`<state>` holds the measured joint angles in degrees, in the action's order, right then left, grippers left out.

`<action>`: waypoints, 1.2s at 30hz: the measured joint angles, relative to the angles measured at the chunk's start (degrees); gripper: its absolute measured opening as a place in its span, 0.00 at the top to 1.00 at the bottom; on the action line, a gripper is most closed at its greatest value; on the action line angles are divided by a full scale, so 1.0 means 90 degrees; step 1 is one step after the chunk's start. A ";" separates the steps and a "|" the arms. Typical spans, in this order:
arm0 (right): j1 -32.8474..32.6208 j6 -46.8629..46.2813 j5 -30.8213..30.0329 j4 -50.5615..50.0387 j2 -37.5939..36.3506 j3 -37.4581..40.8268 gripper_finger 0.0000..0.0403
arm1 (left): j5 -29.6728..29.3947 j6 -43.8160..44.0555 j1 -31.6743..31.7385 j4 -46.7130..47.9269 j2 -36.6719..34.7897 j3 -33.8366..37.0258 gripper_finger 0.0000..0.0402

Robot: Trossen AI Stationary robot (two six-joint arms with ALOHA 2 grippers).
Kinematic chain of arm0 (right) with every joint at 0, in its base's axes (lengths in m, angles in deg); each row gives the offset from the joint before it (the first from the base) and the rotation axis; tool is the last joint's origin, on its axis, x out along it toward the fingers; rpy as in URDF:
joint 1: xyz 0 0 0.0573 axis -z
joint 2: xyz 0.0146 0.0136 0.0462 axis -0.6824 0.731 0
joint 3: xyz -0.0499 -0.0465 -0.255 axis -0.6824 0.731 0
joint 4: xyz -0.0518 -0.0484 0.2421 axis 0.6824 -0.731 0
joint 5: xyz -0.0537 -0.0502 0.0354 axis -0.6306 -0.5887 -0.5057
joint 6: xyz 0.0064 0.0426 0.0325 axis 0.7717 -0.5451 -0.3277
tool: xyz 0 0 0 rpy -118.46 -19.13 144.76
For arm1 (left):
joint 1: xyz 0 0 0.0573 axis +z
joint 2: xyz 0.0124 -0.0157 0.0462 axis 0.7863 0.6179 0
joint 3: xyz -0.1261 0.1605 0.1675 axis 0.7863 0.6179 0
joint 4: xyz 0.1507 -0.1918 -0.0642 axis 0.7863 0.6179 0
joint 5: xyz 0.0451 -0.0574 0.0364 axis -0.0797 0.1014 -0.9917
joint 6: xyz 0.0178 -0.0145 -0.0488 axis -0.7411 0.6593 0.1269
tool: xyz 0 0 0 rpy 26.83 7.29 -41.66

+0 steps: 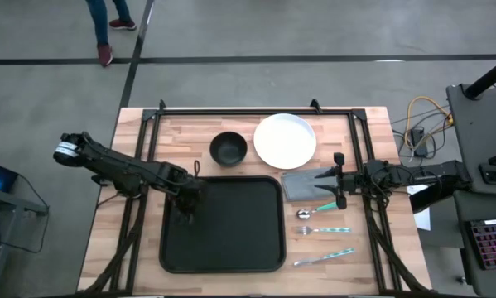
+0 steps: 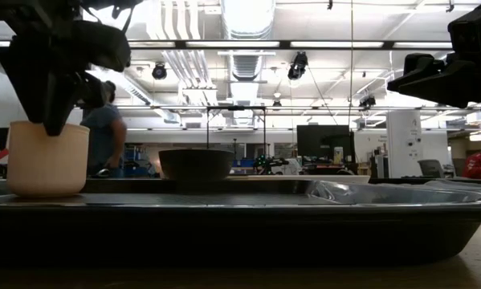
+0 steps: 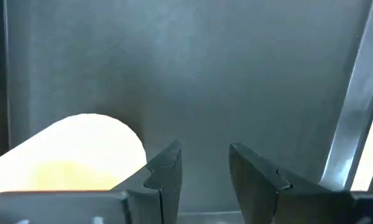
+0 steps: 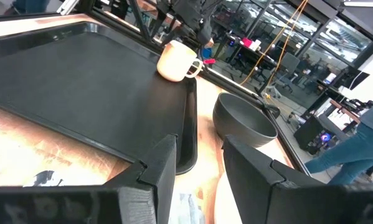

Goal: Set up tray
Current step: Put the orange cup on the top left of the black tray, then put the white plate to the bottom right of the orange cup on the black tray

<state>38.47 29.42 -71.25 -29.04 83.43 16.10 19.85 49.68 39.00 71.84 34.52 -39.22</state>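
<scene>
With the cream mug [image 4: 178, 60] set in the tray's [image 1: 231, 248] far-left corner, the left gripper [image 3: 202, 168], fingers released, hovers above it; the right gripper [image 1: 340, 190], fingers parted and empty, hangs over the napkin [image 1: 304, 184], probably next.

From above we see even, diffuse light with only faint shadows on the counter [image 1: 363, 273]. At table height, bright ceiling lamps [image 2: 248, 16] backlight the scene, leaving the arms and the tray [image 2: 224, 221] rim as dark silhouettes. In the left wrist view the pale cup [image 3: 68, 155] is overexposed and blurred; the right wrist view shows soft foreground jaws.
</scene>
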 joint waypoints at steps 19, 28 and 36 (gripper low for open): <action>-0.0002 0.0000 0.0000 0.0001 0.0000 -0.0001 0.70 | -0.0797 0.0202 0.0002 0.0627 -0.0002 -0.0030 0.72; -0.0002 0.0000 0.0000 0.0001 0.0000 0.0001 0.70 | -0.0792 -0.0244 0.0002 0.0571 -0.0002 -0.0522 0.72; -0.0002 0.0000 0.0000 0.0001 0.0000 0.0001 0.70 | -0.2171 -0.1123 0.0005 0.0536 -0.0005 -0.1140 0.72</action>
<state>38.45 29.42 -71.25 -29.03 83.43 16.11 0.32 39.58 39.04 76.66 34.47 -49.48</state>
